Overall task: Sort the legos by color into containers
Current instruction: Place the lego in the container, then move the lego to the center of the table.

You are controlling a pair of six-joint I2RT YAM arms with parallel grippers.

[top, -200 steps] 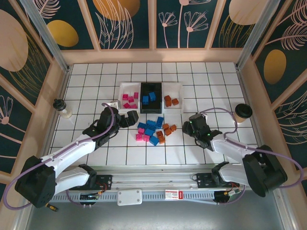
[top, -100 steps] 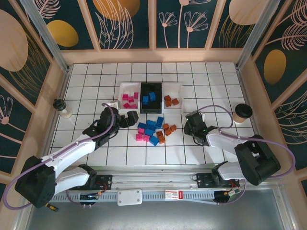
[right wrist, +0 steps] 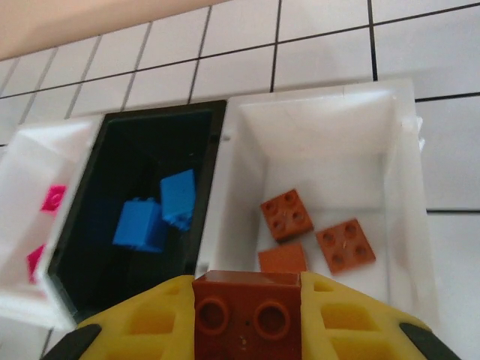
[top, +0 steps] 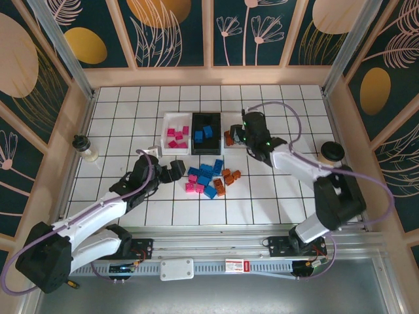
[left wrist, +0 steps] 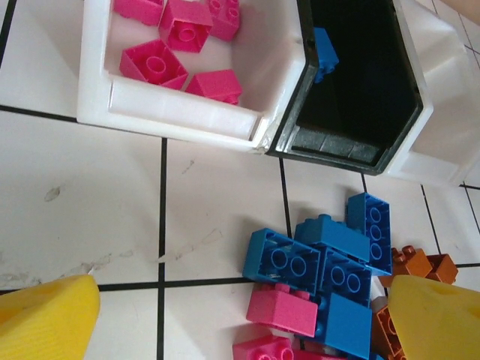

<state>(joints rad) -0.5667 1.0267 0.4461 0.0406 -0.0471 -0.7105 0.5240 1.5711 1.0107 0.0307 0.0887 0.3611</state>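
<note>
Nearest me, the left gripper [top: 175, 171] hangs low over the tiled table [top: 131, 111] with its yellow fingers [left wrist: 45, 319] spread wide and nothing between them. It points at the left side of the loose pile of legos [top: 209, 180]. In its own camera the blue and pink bricks sit toward its right finger, so I'd guess it is lining up for one of those, on the side closest to their trays. The pile, a jumble of blue, pink and orange-brown pieces touching and leaning on one another, lies mid-table just in front of the tray row. Farther back three trays stand side by side with walls touching. The left white tray [top: 165, 134] holds pink bricks, the black tray [right wrist: 142, 154] holds two blue ones, and the right white tray [right wrist: 322, 146] holds three orange-brown ones. Over the near edge of that last tray the right gripper [right wrist: 247, 319] is pinching an orange-brown brick [right wrist: 247, 300] between its pads. I judge it is held there so it can fall among its own color rather than into the black tray just beside it.
</note>
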